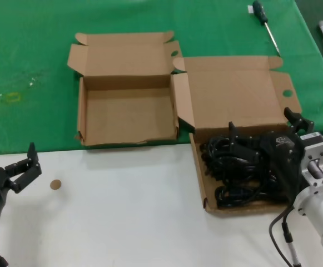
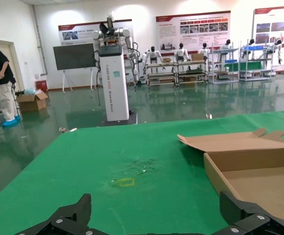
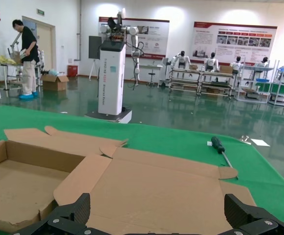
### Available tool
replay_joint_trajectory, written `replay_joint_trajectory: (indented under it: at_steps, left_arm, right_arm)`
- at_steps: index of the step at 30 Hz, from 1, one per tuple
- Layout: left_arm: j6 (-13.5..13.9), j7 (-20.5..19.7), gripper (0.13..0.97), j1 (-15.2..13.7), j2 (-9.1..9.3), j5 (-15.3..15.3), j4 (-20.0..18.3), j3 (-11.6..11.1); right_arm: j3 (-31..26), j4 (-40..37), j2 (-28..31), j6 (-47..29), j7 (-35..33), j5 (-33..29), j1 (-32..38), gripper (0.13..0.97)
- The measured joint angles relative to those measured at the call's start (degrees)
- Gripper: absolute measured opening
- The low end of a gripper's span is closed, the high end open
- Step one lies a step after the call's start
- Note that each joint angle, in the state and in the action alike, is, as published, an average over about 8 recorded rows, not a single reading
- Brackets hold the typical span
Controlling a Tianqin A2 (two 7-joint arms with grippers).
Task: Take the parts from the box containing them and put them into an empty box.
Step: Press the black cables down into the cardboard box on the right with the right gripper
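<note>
Two shallow brown cardboard mailer boxes lying open, one empty (image 1: 129, 114), one (image 1: 233, 92) holding a tangle of black coiled cables (image 1: 233, 167) too knotted for counting, one black-handled screwdriver (image 1: 266, 25) lying, one small round brown disc (image 1: 55, 184) sitting, two black grippers showing.

Matt green cloth (image 1: 39, 67) covers the counter's far part; its near part (image 1: 122, 222) is smooth white. Both boxes (image 1: 125, 114) (image 1: 233, 94) are matt brown corrugated cardboard. The cables (image 1: 233, 167) are black, slightly glossy. The right arm (image 1: 322, 206) shows brushed metal; each pincer (image 1: 267, 139) (image 1: 22, 169) looks matt black.
</note>
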Motion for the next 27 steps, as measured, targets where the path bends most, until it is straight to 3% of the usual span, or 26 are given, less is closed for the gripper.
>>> replay_joint_trajectory:
  at_steps: [5, 11, 17, 20, 27]
  left_arm:
    - [0.0, 0.0, 0.913, 0.0, 0.0, 0.01, 0.0, 0.0]
    - [0.0, 0.0, 0.821, 0.0, 0.0, 0.01, 0.0, 0.0]
    - [0.0, 0.0, 0.79, 0.0, 0.0, 0.01, 0.0, 0.0]
    - [0.0, 0.0, 0.717, 0.0, 0.0, 0.01, 0.0, 0.0]
    - [0.0, 0.0, 0.568, 0.0, 0.0, 0.01, 0.0, 0.0]
  right_arm:
    - [-0.27, 0.57, 0.69, -0.15, -0.22, -0.25, -0.19, 0.966]
    - [-2.09, 1.92, 4.76, 0.57, 0.54, 0.8, -0.27, 0.966]
    - [-6.37, 3.37, 14.17, 2.4, 2.5, 4.83, 0.57, 0.966]
    - [-8.2, 4.1, 20.34, 1.5, 3.93, 6.3, 1.1, 0.966]
    - [-8.02, 4.27, 32.56, -8.93, 5.83, 6.83, 1.66, 0.966]
